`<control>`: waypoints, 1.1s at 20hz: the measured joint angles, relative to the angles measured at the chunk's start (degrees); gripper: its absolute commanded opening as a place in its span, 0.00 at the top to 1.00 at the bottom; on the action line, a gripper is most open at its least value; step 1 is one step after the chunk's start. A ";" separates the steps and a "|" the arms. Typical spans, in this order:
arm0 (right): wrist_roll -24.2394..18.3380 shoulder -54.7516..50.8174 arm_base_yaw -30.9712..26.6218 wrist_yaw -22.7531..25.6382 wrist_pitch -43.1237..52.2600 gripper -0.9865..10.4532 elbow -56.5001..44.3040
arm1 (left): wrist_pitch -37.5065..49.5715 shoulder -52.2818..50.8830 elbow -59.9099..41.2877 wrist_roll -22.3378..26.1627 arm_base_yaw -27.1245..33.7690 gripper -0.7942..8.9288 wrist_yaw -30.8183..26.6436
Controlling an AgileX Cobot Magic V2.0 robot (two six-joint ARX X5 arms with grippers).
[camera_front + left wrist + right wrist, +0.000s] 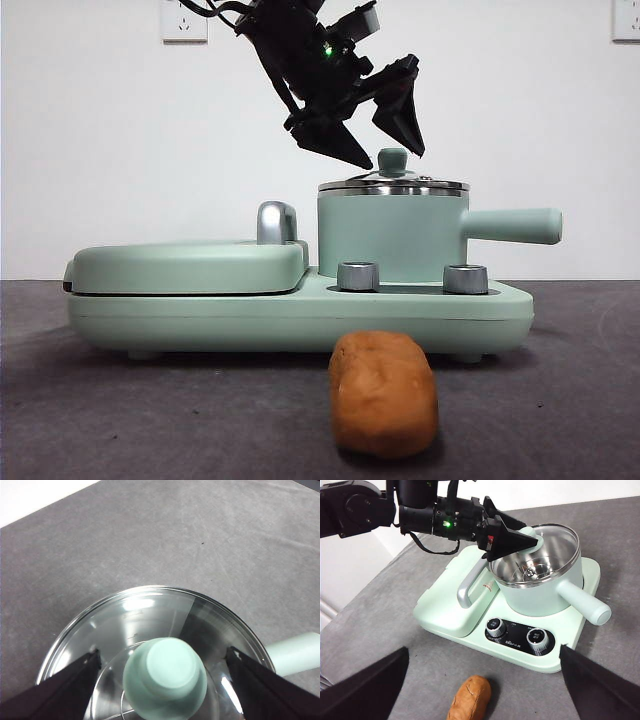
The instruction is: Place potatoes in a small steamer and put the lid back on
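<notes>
We count one potato (384,393), one pot (392,238), one lid (393,186) and two dials (358,276) on the cooker (300,315); the potato lies on the table (100,400) in front of the cooker, its long axis running toward the cooker; the pot's handle (512,225) points sideways; our left claw (385,140) hangs spread wide around the lid's knob (165,678), not touching; our right claw (482,687) waits open above the potato.
</notes>
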 measured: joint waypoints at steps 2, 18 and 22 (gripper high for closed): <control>0.00 0.00 0.00 0.00 0.04 0.49 0.00 | 0.07 0.02 0.00 0.63 -0.07 0.58 0.00; 0.11 0.00 0.00 1.16 0.04 0.49 0.00 | -0.48 1.05 0.85 2.73 -0.52 0.87 -0.22; 1.22 1.60 0.04 3.74 -0.22 0.49 0.26 | -8.26 1.27 6.69 2.67 -0.59 0.87 -0.20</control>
